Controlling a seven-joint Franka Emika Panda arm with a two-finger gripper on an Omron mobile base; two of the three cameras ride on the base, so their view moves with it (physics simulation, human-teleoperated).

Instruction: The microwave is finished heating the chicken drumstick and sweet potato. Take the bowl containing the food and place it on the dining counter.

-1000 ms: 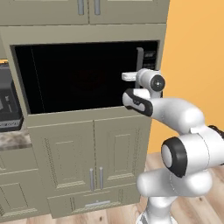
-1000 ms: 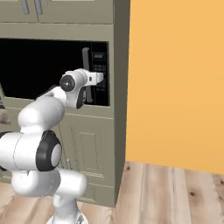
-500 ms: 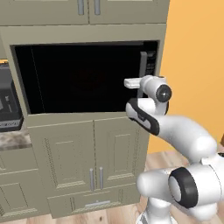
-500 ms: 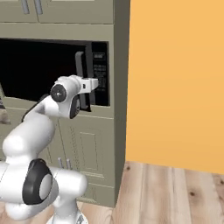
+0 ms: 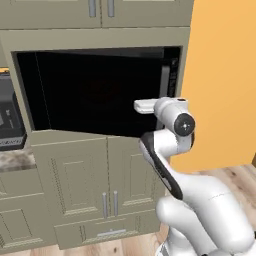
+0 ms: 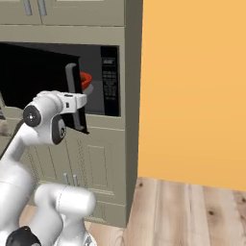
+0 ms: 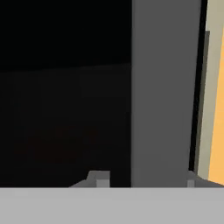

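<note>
1. I see the microwave (image 5: 100, 92) door ajar; the hand (image 7: 144, 181) straddles its grey handle (image 7: 164, 92), fingertips cut off, contact unclear.
2. The red bowl (image 6: 86, 80) peeks behind the door edge inside the microwave; food hidden.

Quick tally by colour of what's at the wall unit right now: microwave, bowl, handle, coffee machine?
Black: 1, the microwave
Red: 1, the bowl
Grey: 2, the door handle and the coffee machine
Total: 4

The microwave (image 6: 57, 81) was built in between upper cabinets (image 5: 100, 10) and lower cabinets (image 5: 95, 185). Its door (image 5: 95, 95) was swung partly outward, its handle (image 7: 164, 92) just before the jaws. The bowl (image 6: 86, 80) was seen inside, behind the door's edge.
</note>
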